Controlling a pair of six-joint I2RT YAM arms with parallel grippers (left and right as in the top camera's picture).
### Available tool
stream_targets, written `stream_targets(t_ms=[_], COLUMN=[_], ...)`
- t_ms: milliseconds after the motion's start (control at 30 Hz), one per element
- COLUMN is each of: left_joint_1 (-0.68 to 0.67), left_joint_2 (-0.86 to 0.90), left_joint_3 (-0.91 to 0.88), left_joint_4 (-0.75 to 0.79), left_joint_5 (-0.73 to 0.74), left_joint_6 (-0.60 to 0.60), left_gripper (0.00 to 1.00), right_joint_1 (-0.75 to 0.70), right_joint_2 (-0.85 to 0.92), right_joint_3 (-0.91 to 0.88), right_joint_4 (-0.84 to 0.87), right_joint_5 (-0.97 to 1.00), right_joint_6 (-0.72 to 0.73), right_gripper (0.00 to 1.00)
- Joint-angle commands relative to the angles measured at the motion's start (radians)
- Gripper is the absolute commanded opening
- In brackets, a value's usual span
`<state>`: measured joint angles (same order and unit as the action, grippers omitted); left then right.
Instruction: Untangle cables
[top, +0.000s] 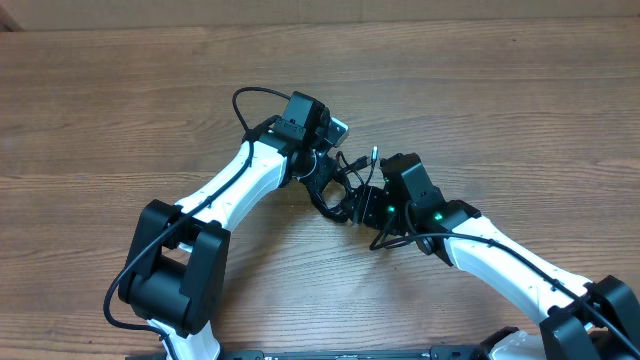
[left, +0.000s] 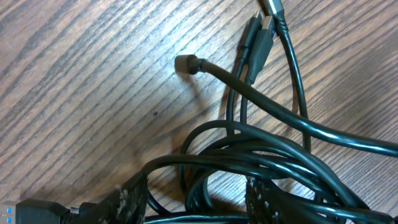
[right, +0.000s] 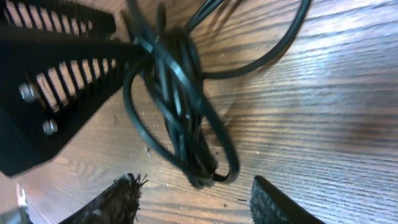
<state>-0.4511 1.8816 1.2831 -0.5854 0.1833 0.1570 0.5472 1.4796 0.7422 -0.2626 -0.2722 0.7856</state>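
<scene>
cables (right: 177, 93) blurred, cut off at edges

We stretch our left arm (top: 225, 185) from its near-left base up and to the right, and our right arm (top: 510, 265) from the near-right corner up and to the left. The two wrists almost meet in the middle. Our left wrist (top: 300, 125) tips downward, and the left gripper (left: 193, 205) has its jaws partway apart, its fingers (left: 127, 199) open around the cables (right: 180, 106). Our right gripper (right: 196, 199) points at the left one from close by. Its jaws are spread and cables hang at the gap between its fingertips (right: 121, 199).
</scene>
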Motion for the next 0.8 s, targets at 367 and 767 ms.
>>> stream_targets(t_ms=[367, 767], left_joint_1=[-0.002, -0.002], left_joint_2=[0.058, 0.061], left_joint_3=[-0.014, -0.014], left_joint_4=[0.039, 0.040], left_joint_5=[0.035, 0.047], left_joint_6=[-0.004, -0.004], left_gripper=[0.51, 0.45], right_joint_1=[0.009, 0.042], right_joint_2=[0.004, 0.023], right_joint_3=[-0.009, -0.010], right_joint_4=[0.024, 0.078], right_joint_5=[0.051, 0.072], right_joint_6=[0.003, 0.009], right_gripper=[0.22, 0.14])
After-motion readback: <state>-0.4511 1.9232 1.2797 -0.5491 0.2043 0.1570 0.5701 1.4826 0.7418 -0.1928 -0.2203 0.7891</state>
